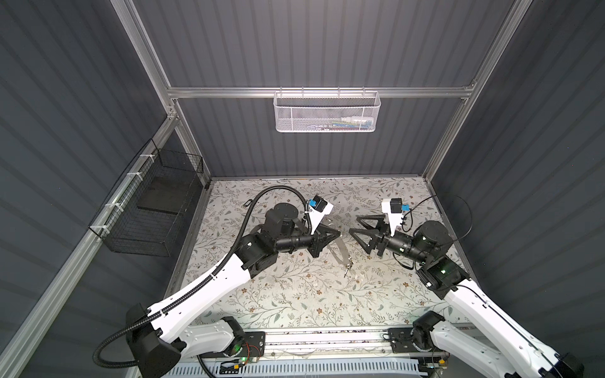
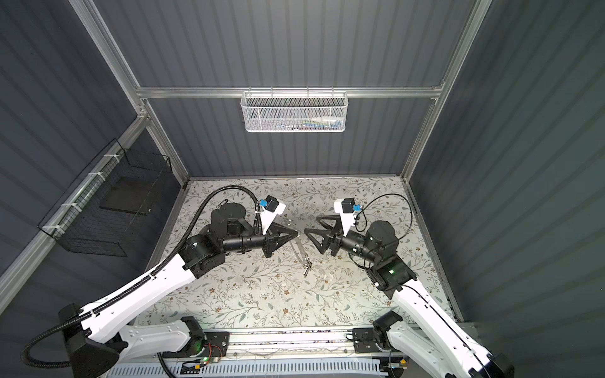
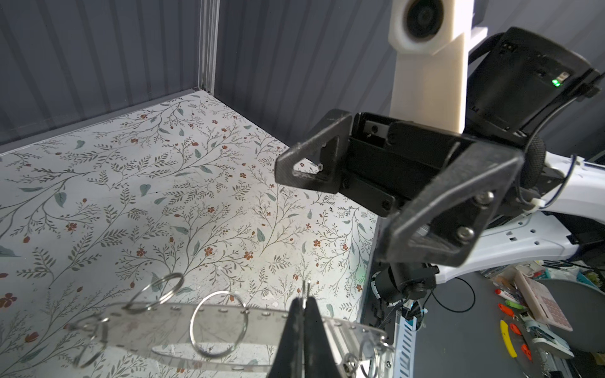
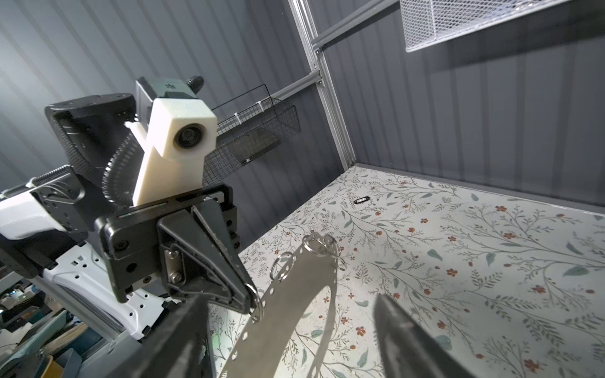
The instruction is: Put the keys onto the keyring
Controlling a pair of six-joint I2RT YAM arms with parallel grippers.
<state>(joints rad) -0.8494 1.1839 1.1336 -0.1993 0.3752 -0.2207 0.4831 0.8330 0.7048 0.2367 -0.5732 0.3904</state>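
Observation:
The keyring hangs tilted above the floral table. My left gripper is shut on one of its split rings. The grey plate carries several more split rings. Something small and dark dangles from its low end; I cannot tell what it is. My right gripper stands open just right of the ring, holding nothing, its fingers either side of the plate in the right wrist view. One black key lies at the table's far left.
A white mesh basket hangs on the back rail. A black wire basket is fixed to the left wall. Dark walls close in the floral table on three sides. The arm bases stand along the front edge.

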